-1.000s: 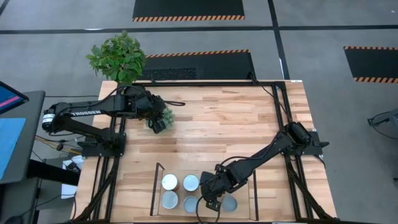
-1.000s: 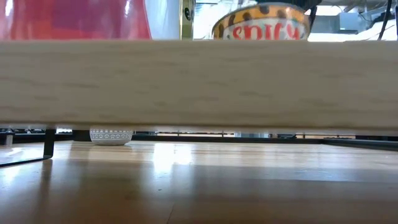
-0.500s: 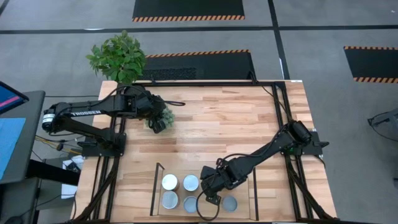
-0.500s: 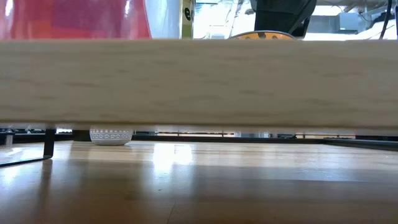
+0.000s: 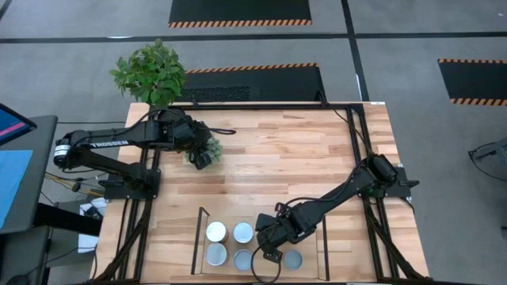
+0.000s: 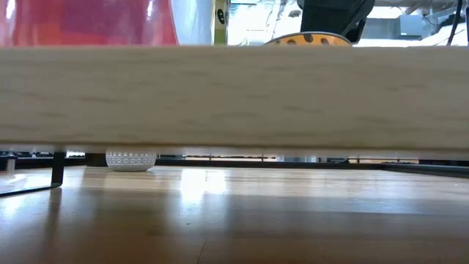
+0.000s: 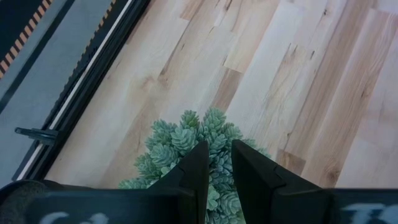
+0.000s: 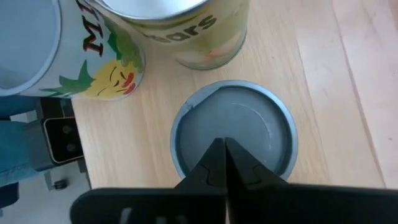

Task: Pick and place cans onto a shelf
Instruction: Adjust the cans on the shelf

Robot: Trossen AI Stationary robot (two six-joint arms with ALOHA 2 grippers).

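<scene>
The shelf is a light wooden board with dark side brackets at the table's near edge; its front edge fills the low view. Several silver-topped cans stand on it, such as one at the left and one at the right. My right gripper is shut and points down over another can, which the gripper hides in the high view. Its orange spotted rim shows in the low view. My left gripper hangs narrowly open over a small succulent at the far left. My right gripper's shut fingertips stand over the near part of the can's round top, pointing down. I cannot tell whether they touch it. The can stands upright on the shelf. My left gripper's fingers overlap the succulent's leaves in the left wrist view. I cannot tell whether they touch them.
Two labelled cans stand close beyond my right gripper. The succulent's white pot rests on the table. A large potted plant stands off the far left corner. The middle of the tabletop is bare wood.
My right gripper has moved a little toward the table's far edge over the shelf. In the low view the orange spotted can shows much less above the board's edge than a second ago, and the gripper now shows above it.
</scene>
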